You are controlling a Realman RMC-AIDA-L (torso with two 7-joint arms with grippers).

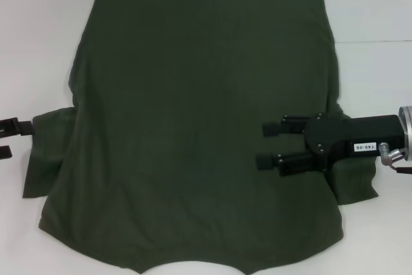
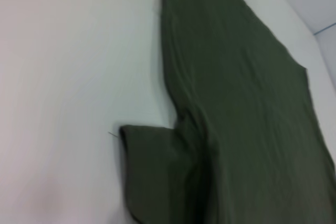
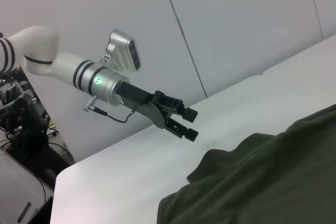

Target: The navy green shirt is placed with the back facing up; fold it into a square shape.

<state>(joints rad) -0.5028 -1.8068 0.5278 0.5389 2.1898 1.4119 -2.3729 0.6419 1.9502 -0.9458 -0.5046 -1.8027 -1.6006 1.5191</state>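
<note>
White tabletop carries the dark olive-green cotton shirt, spread flat. Right gripper hovers open over the right part of the shirt's body; left gripper (also open) waits beside the left sleeve. Uneven pinches could skew the fold.

White table shows around the shirt in my head frame. Grey wall panels upper right; dark equipment far left.
</note>
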